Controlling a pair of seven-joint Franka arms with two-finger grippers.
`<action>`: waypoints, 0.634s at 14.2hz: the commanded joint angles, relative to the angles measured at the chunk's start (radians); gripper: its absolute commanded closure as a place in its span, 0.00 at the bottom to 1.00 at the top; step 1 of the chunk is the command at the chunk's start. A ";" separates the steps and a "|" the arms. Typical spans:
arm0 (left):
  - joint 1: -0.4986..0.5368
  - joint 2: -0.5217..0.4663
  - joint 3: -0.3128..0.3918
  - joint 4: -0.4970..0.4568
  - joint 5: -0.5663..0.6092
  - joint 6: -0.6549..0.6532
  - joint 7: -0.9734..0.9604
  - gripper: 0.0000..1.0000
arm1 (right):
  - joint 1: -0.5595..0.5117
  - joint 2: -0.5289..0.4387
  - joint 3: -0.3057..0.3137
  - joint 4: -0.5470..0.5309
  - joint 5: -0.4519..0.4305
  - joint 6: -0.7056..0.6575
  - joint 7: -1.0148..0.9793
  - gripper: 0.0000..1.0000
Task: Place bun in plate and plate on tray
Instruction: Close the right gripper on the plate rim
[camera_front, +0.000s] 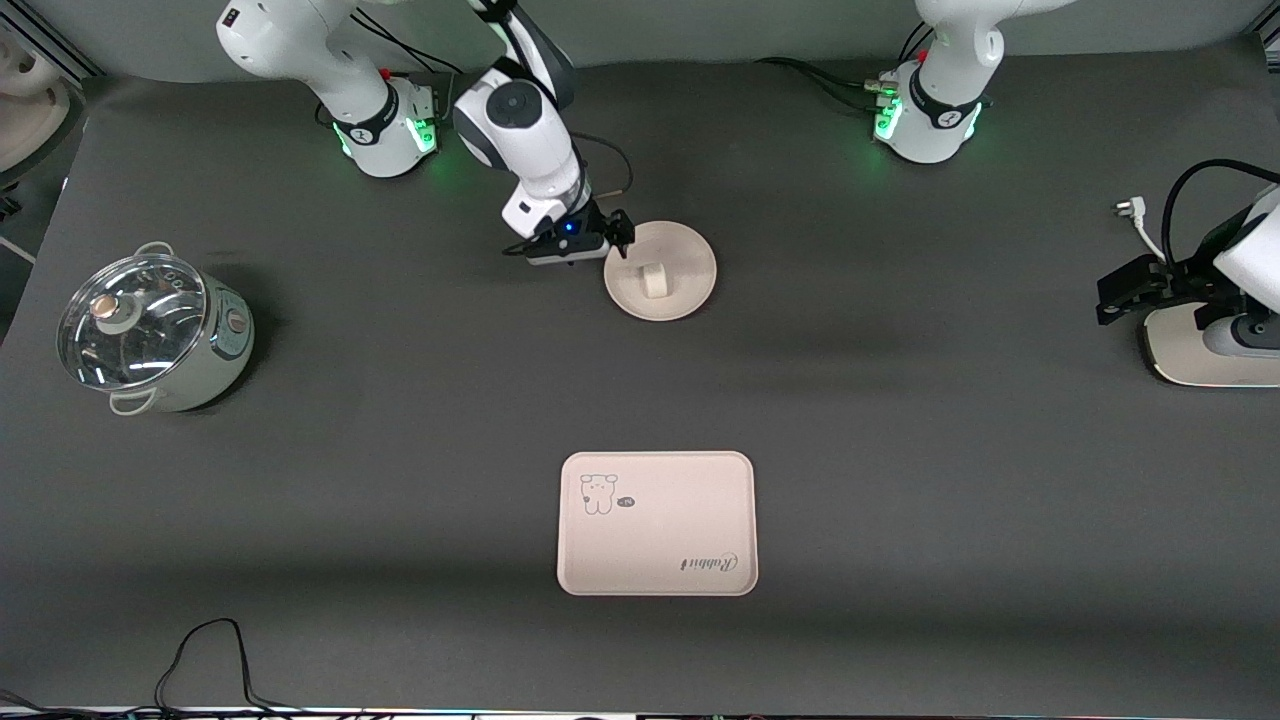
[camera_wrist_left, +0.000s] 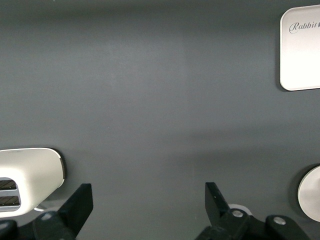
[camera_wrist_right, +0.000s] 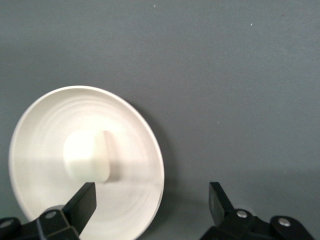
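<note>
The bun (camera_front: 655, 280) lies in the round cream plate (camera_front: 690, 258), which stands on the dark table between the two arm bases. My right gripper (camera_front: 620, 238) is open just above the plate's rim, on the side toward the right arm's end of the table. In the right wrist view the plate (camera_wrist_right: 45, 125) holds the bun (camera_wrist_right: 86, 156), and my right gripper (camera_wrist_right: 152, 202) has the rim between its fingers without touching it. The tray (camera_front: 660, 520), (camera_wrist_left: 302, 50) lies empty, nearer the front camera than the plate. My left gripper (camera_front: 1112, 290), (camera_wrist_left: 147, 202) waits open at the left arm's end of the table.
A pot with a glass lid (camera_front: 150, 330) stands at the right arm's end of the table. A white toaster-like appliance (camera_front: 1195, 360), (camera_wrist_left: 30, 172) sits under the left arm, with a plug (camera_front: 1128, 209) beside it. A black cable (camera_front: 200, 650) loops at the table's front edge.
</note>
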 joint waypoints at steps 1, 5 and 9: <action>0.004 -0.017 0.024 -0.004 -0.034 -0.016 0.015 0.00 | 0.015 0.079 -0.006 0.009 0.015 0.102 0.033 0.00; -0.003 -0.009 0.023 -0.002 -0.016 -0.013 0.000 0.00 | 0.035 0.138 -0.006 0.011 0.015 0.160 0.070 0.00; 0.003 -0.015 0.024 -0.001 0.002 -0.014 -0.003 0.00 | 0.045 0.138 -0.004 0.011 0.015 0.158 0.084 0.21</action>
